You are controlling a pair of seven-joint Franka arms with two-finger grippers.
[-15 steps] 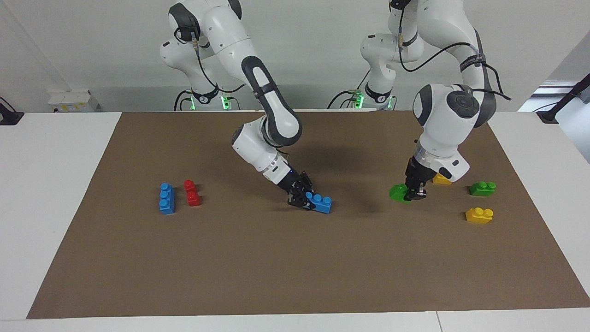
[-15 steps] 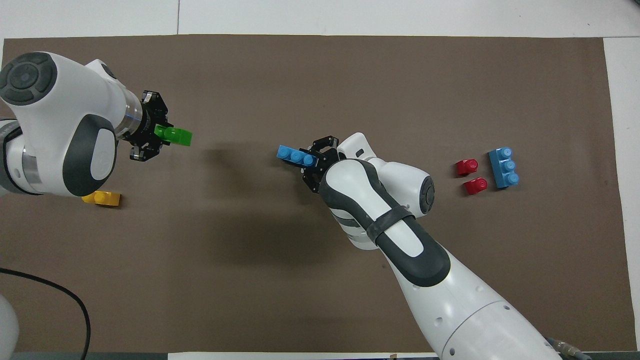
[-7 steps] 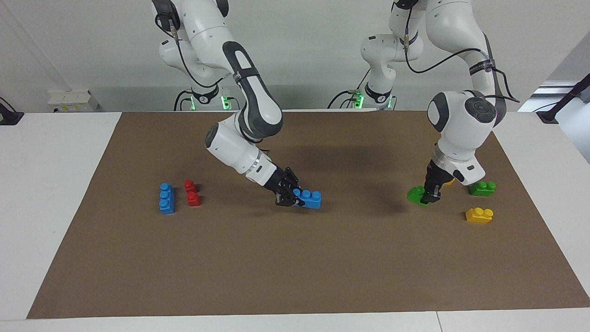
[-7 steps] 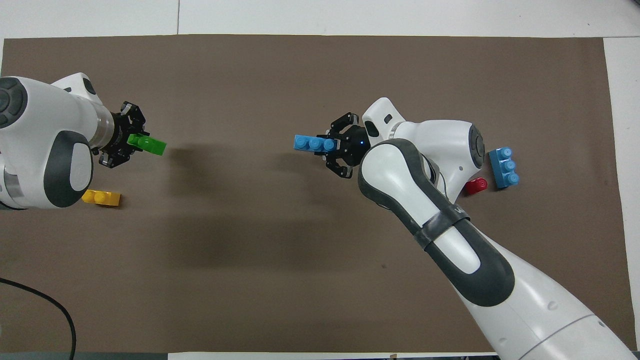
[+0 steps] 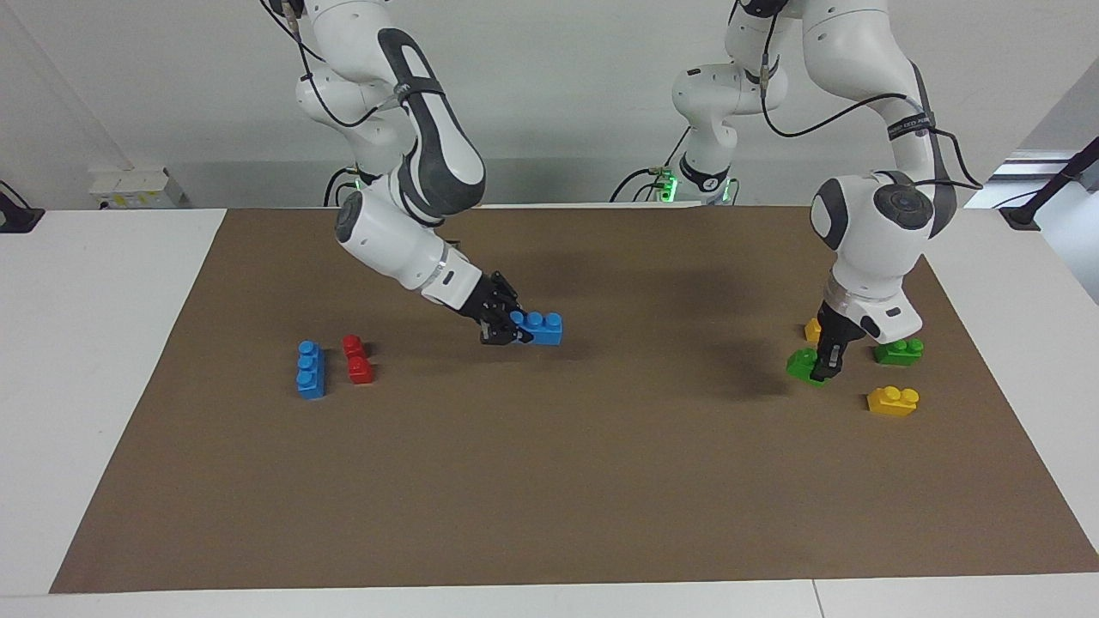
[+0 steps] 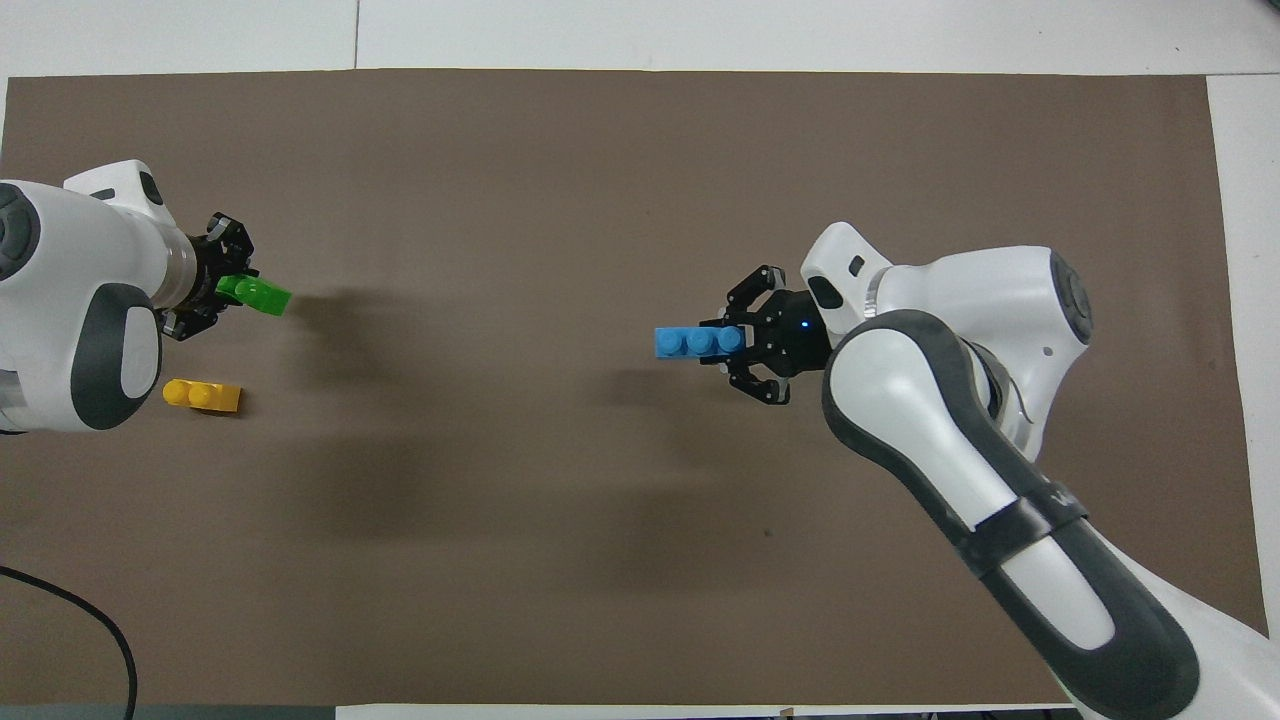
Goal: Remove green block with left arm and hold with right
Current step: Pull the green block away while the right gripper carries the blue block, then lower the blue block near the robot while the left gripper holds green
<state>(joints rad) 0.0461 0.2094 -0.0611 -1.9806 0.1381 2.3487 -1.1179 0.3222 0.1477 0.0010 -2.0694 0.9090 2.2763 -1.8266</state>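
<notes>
My left gripper (image 5: 822, 367) is shut on a green block (image 5: 803, 364) with two studs and holds it low over the mat at the left arm's end of the table. The block sticks out sideways from the fingers in the overhead view (image 6: 263, 297). My right gripper (image 5: 513, 329) is shut on one end of a blue three-stud brick (image 5: 540, 327) and holds it above the middle of the mat; the brick also shows in the overhead view (image 6: 697, 343). A second green block (image 5: 899, 350) lies on the mat beside the left gripper.
Two yellow bricks lie near the left gripper: one (image 5: 893, 400) farther from the robots, one (image 5: 812, 329) nearer. A blue three-stud brick (image 5: 310, 369) and two red bricks (image 5: 356, 359) lie toward the right arm's end. The brown mat (image 5: 549, 481) covers the table.
The left gripper has carried the green block toward the left arm's end. The right gripper has carried the blue brick up and toward the right arm's end.
</notes>
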